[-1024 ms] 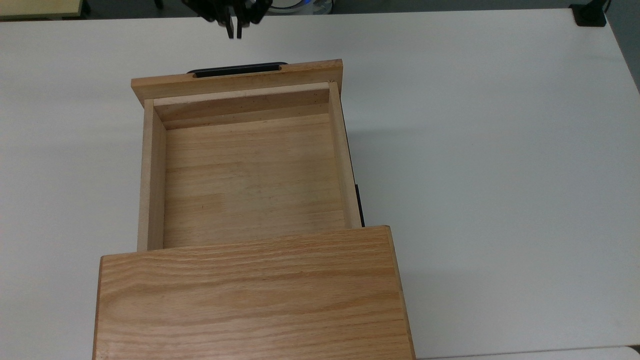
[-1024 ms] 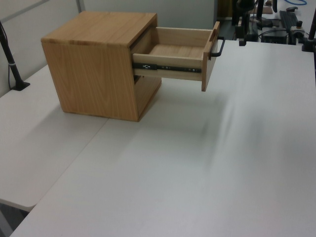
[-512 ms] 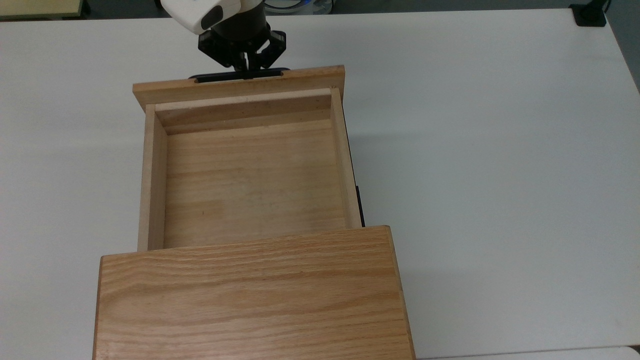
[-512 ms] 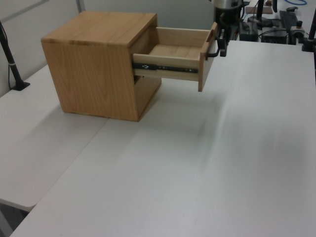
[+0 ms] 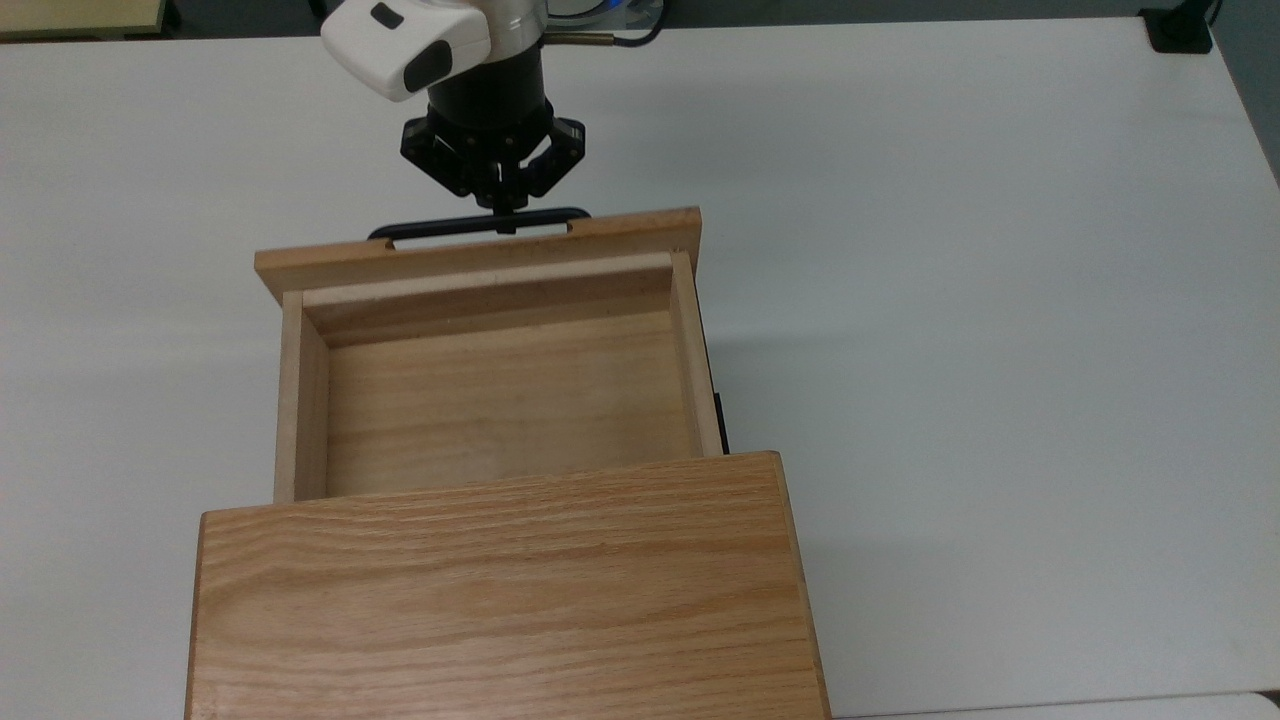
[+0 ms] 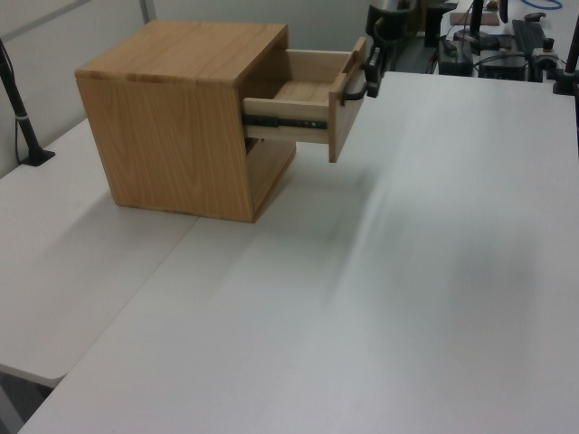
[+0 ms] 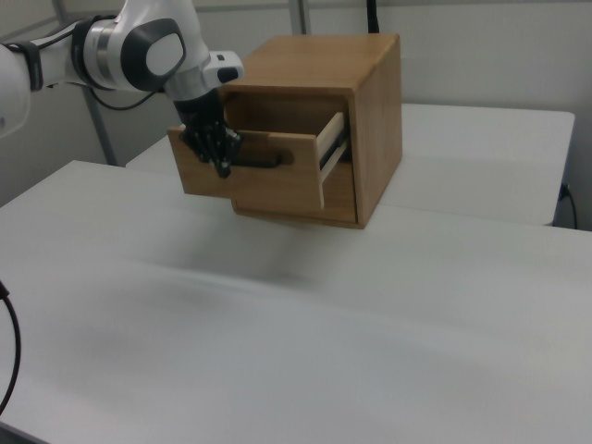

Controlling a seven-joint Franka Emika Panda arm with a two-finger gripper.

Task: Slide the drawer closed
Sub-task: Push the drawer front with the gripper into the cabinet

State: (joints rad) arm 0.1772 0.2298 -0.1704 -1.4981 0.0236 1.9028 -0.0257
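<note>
Partway out of the cabinet [image 5: 505,590], the drawer [image 5: 500,400] shows its bare wooden floor and pale side walls in the top view, its oak front panel facing the arm. Its thin black handle [image 5: 480,222] runs along that panel, and the pincer [image 5: 507,212] meets the bar near its middle, fingers drawn narrowly together and pressed against the handle rather than wrapped round it. Seen in the right view, the pincer [image 7: 222,165] sits at the front panel's handle [image 7: 264,159], with the white and grey arm [image 7: 139,51] reaching in from the right view's left. From the left view, the drawer [image 6: 312,104] hangs clear above the white surface [image 6: 407,271] on a dark metal slide rail [image 6: 285,119], the pincer [image 6: 373,72] just at the handle.

Around the cabinet the surface [image 5: 1000,300] lies bare. A black clamp base [image 5: 1180,30] sits at the far corner on the top view's right, well apart. Cluttered equipment [image 6: 507,41] stands beyond the surface's far edge in the left view, and a black post [image 6: 23,117] with a foot rests on the left view's left side.
</note>
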